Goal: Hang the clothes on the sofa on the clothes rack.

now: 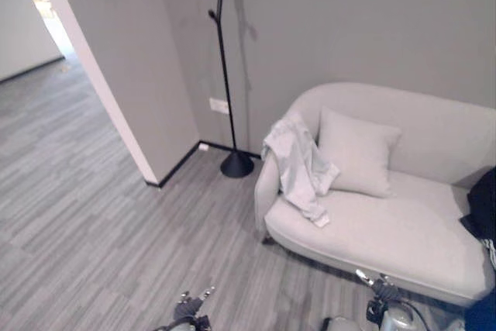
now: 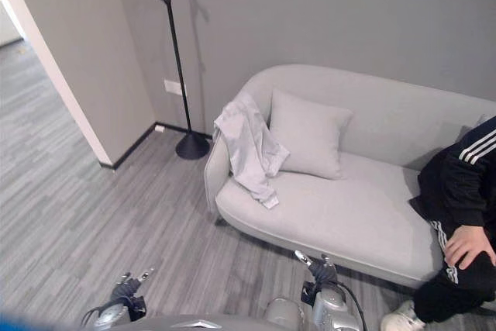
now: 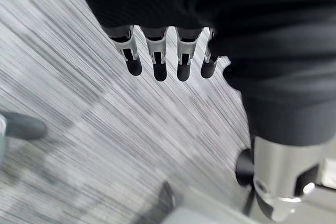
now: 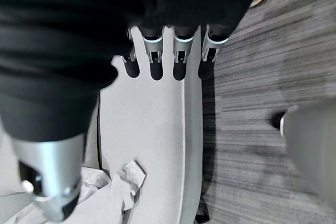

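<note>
a pale crumpled shirt [image 2: 249,149] was draped over the left arm of the rounded fabric sofa [image 2: 349,215], beside a square cushion [image 2: 308,134]. a seated person [image 2: 457,215] was seen at the sofa's right end in the right eye view. the thin black coat rack [image 1: 225,75] stood bare in the corner. the left hand [image 3: 157,56] and right hand [image 4: 165,56] were held with fingers straight, empty.

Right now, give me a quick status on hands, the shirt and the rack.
Left hand and right hand open, holding nothing. White shirt draped over sofa armrest. Clothes rack bare. Person seated at sofa's far end.

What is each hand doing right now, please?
Left hand: open, holding nothing.
Right hand: open, holding nothing.
</note>
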Motion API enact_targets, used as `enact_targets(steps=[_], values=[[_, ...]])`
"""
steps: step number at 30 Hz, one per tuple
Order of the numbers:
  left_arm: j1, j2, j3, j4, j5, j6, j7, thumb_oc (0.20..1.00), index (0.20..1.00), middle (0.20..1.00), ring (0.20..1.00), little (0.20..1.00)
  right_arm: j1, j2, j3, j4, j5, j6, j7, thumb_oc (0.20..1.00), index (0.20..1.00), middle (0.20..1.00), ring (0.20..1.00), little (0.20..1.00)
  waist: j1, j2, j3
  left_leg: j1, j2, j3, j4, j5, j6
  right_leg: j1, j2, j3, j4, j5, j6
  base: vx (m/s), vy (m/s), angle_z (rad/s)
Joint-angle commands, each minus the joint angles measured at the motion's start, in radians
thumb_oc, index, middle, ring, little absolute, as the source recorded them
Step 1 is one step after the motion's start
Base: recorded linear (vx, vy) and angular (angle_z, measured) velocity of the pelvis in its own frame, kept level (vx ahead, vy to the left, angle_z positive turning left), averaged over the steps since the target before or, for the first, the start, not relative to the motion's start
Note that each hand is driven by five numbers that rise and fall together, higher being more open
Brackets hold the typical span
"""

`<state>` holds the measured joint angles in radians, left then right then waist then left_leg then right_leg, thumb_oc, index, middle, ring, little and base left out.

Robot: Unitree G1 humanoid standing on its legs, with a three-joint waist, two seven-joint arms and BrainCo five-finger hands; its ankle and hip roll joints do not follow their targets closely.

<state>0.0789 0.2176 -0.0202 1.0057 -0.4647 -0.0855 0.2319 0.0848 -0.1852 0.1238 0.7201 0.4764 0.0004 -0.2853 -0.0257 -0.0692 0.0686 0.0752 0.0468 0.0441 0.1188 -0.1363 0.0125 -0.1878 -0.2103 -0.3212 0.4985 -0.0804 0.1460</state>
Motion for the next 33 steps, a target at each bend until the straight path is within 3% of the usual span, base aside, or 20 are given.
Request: enact_targets(steps=[1, 3, 5, 7, 10, 11, 13, 14, 15, 16, 18, 19, 20, 24, 25, 27, 29, 30, 32, 33], values=[[-0.056, -0.01, -0.022, -0.025, -0.036, -0.04, -0.007, 1.0, 1.0, 1.0, 1.0, 1.0, -0.094, 0.004, 0.02, -0.032, 0.033, -0.066, 0.014, 1.0, 1.0, 1.0, 1.0, 1.0, 0.008, -0.019, 0.02, 0.032, -0.048, 0.001, -0.076, -0.032, -0.013, 0.084, 0.037, -0.011, -0.145, 0.025, -0.029, -0.02, -0.212, -0.48], [-0.059, -0.03, -0.053, -0.003, -0.047, -0.045, -0.018, 1.0, 1.0, 1.0, 1.0, 1.0, -0.111, 0.01, 0.064, 0.005, 0.046, -0.071, 0.019, 1.0, 1.0, 1.0, 1.0, 1.0, 0.033, -0.046, -0.008, 0.004, -0.036, 0.021, -0.077, -0.01, -0.046, 0.166, 0.094, 0.017, -0.362, 0.025, -0.046, 0.07, -0.266, -0.49], [-0.054, -0.039, -0.077, -0.015, -0.039, -0.045, -0.025, 1.0, 1.0, 1.0, 1.0, 1.0, -0.107, 0.001, 0.074, -0.007, 0.047, -0.073, 0.02, 1.0, 1.0, 1.0, 1.0, 1.0, 0.036, -0.048, -0.009, -0.019, -0.036, 0.031, -0.041, -0.014, -0.057, 0.194, 0.107, 0.023, -0.434, 0.041, -0.046, 0.05, -0.12, -0.16], [-0.058, -0.044, -0.104, -0.025, -0.02, -0.047, -0.032, 1.0, 1.0, 1.0, 1.0, 1.0, -0.105, -0.008, 0.082, 0.0, 0.04, -0.076, 0.019, 1.0, 1.0, 1.0, 1.0, 1.0, 0.039, -0.05, 0.004, -0.064, -0.04, 0.042, 0.055, -0.023, -0.072, 0.223, 0.112, 0.027, -0.481, 0.046, -0.055, 0.0, -0.096, -0.1], [-0.057, -0.051, -0.125, -0.057, -0.022, -0.049, -0.034, 1.0, 1.0, 1.0, 1.0, 1.0, -0.113, -0.023, 0.087, 0.01, 0.031, -0.074, 0.011, 1.0, 1.0, 1.0, 1.0, 1.0, 0.043, -0.052, 0.04, -0.167, -0.006, 0.07, 0.276, 0.042, -0.118, 0.262, 0.11, 0.014, -0.515, 0.042, -0.077, -0.03, -0.051, 0.18], [-0.057, -0.051, -0.125, -0.057, -0.022, -0.049, -0.034, 1.0, 1.0, 1.0, 1.0, 1.0, -0.113, -0.023, 0.087, 0.011, 0.031, -0.074, 0.011, 1.0, 1.0, 1.0, 1.0, 1.0, 0.043, -0.05, 0.04, -0.17, -0.004, 0.068, 0.281, 0.04, -0.119, 0.262, 0.112, 0.014, -0.516, 0.042, -0.077, 0.02, -0.022, 0.29], [-0.051, -0.054, -0.126, -0.06, -0.027, -0.048, -0.034, 1.0, 1.0, 1.0, 1.0, 1.0, -0.113, -0.026, 0.084, 0.014, 0.034, -0.07, 0.007, 1.0, 1.0, 1.0, 1.0, 1.0, 0.044, -0.05, 0.053, -0.218, 0.041, 0.097, 0.356, 0.092, -0.127, 0.288, 0.117, 0.007, -0.537, 0.038, -0.087, 0.1, 0.01, 0.07], [-0.044, -0.06, -0.117, -0.057, -0.04, -0.043, -0.031, 1.0, 1.0, 1.0, 1.0, 1.0, -0.114, -0.025, 0.083, 0.02, 0.038, -0.066, 0.003, 1.0, 1.0, 1.0, 1.0, 1.0, 0.04, -0.051, 0.046, -0.219, 0.099, 0.139, 0.286, 0.093, -0.114, 0.303, 0.107, -0.003, -0.553, 0.033, -0.081, 0.14, 0.039, 0.01], [-0.044, -0.06, -0.117, -0.057, -0.04, -0.043, -0.031, 1.0, 1.0, 1.0, 1.0, 1.0, -0.114, -0.025, 0.083, 0.02, 0.038, -0.066, 0.003, 1.0, 1.0, 1.0, 1.0, 1.0, 0.042, -0.051, 0.048, -0.215, 0.099, 0.141, 0.284, 0.093, -0.114, 0.305, 0.107, -0.001, -0.554, 0.033, -0.081, 0.24, 0.139, 0.01], [-0.038, -0.063, -0.104, -0.055, -0.076, -0.039, -0.018, 1.0, 1.0, 1.0, 1.0, 1.0, -0.116, -0.029, 0.083, 0.012, 0.04, -0.063, -0.002, 1.0, 1.0, 1.0, 1.0, 1.0, 0.047, -0.049, 0.038, -0.207, 0.149, 0.146, 0.14, 0.105, -0.11, 0.308, 0.092, -0.006, -0.55, 0.025, -0.068, 0.19, 0.152, 0.01], [-0.037, -0.065, -0.101, -0.057, -0.089, -0.038, -0.012, 1.0, 1.0, 1.0, 1.0, 1.0, -0.119, -0.03, 0.08, 0.014, 0.042, -0.062, -0.004, 1.0, 1.0, 1.0, 1.0, 1.0, 0.048, -0.042, 0.036, -0.189, 0.167, 0.137, 0.046, 0.148, -0.121, 0.31, 0.092, -0.005, -0.544, 0.016, -0.063, 0.2, 0.174, -0.02], [-0.049, -0.073, -0.097, -0.038, -0.11, -0.041, -0.002, 1.0, 1.0, 1.0, 1.0, 1.0, -0.128, -0.03, 0.075, 0.026, 0.051, -0.068, -0.007, 1.0, 1.0, 1.0, 1.0, 1.0, 0.047, -0.018, 0.029, -0.203, 0.24, 0.12, -0.096, 0.263, -0.157, 0.318, 0.095, -0.001, -0.531, -0.009, -0.052, 0.23, 0.21, 0.12], [-0.056, -0.079, -0.103, -0.026, -0.113, -0.041, 0.003, 1.0, 1.0, 1.0, 1.0, 1.0, -0.133, -0.029, 0.075, 0.035, 0.057, -0.07, -0.012, 1.0, 1.0, 1.0, 1.0, 1.0, 0.048, -0.011, 0.031, -0.211, 0.266, 0.118, -0.149, 0.293, -0.167, 0.324, 0.091, 0.001, -0.521, -0.022, -0.047, 0.33, 0.302, 0.25], [-0.086, -0.086, -0.134, 0.006, -0.089, -0.047, 0.0, 1.0, 1.0, 1.0, 1.0, 1.0, -0.14, -0.031, 0.075, 0.065, 0.054, -0.075, -0.004, 1.0, 1.0, 1.0, 1.0, 1.0, 0.044, 0.026, 0.035, -0.227, 0.328, 0.1, -0.197, 0.356, -0.208, 0.373, 0.062, 0.031, -0.479, -0.057, -0.019, 0.23, 0.219, 0.14], [-0.086, -0.086, -0.134, 0.006, -0.089, -0.047, 0.0, 1.0, 1.0, 1.0, 1.0, 1.0, -0.139, -0.031, 0.075, 0.065, 0.054, -0.075, -0.004, 1.0, 1.0, 1.0, 1.0, 1.0, 0.045, 0.026, 0.037, -0.225, 0.328, 0.101, -0.197, 0.355, -0.208, 0.374, 0.061, 0.032, -0.479, -0.057, -0.019, 0.56, 0.549, -0.09], [-0.111, -0.077, -0.178, 0.058, -0.029, -0.049, -0.024, 1.0, 1.0, 1.0, 1.0, 1.0, -0.136, -0.019, 0.072, 0.108, 0.02, -0.068, 0.019, 1.0, 1.0, 1.0, 1.0, 1.0, 0.05, 0.032, 0.015, -0.262, 0.292, 0.086, -0.078, 0.313, -0.204, 0.424, -0.007, 0.042, -0.472, -0.043, 0.008, 0.47, 0.463, -0.01], [-0.112, -0.077, -0.178, 0.059, -0.029, -0.049, -0.025, 1.0, 1.0, 1.0, 1.0, 1.0, -0.137, -0.019, 0.071, 0.109, 0.019, -0.068, 0.019, 1.0, 1.0, 1.0, 1.0, 1.0, 0.049, 0.031, 0.015, -0.264, 0.291, 0.085, -0.075, 0.311, -0.204, 0.424, -0.008, 0.041, -0.472, -0.043, 0.009, 0.21, 0.224, -0.24], [-0.128, -0.055, -0.205, 0.064, 0.022, -0.044, -0.034, 1.0, 1.0, 1.0, 1.0, 1.0, -0.126, 0.005, 0.077, 0.11, 0.008, -0.064, 0.029, 1.0, 1.0, 1.0, 1.0, 1.0, 0.046, 0.006, -0.003, -0.28, 0.229, 0.113, -0.006, 0.258, -0.176, 0.409, -0.079, 0.054, -0.434, 0.027, 0.029, 0.38, 0.445, -0.16], [-0.142, -0.033, -0.218, 0.067, 0.067, -0.04, -0.043, 1.0, 1.0, 1.0, 1.0, 1.0, -0.13, 0.019, 0.087, 0.108, -0.006, -0.066, 0.033, 1.0, 1.0, 1.0, 1.0, 1.0, 0.043, -0.01, -0.011, -0.281, 0.181, 0.135, 0.001, 0.219, -0.14, 0.373, -0.126, 0.062, -0.377, 0.077, 0.041, 0.3, 0.405, 0.02], [-0.142, -0.032, -0.218, 0.067, 0.067, -0.04, -0.043, 1.0, 1.0, 1.0, 1.0, 1.0, -0.13, 0.019, 0.087, 0.108, -0.006, -0.066, 0.033, 1.0, 1.0, 1.0, 1.0, 1.0, 0.044, -0.012, -0.012, -0.282, 0.179, 0.137, 0.002, 0.218, -0.139, 0.371, -0.128, 0.063, -0.375, 0.076, 0.042, 0.13, 0.245, -0.02]])
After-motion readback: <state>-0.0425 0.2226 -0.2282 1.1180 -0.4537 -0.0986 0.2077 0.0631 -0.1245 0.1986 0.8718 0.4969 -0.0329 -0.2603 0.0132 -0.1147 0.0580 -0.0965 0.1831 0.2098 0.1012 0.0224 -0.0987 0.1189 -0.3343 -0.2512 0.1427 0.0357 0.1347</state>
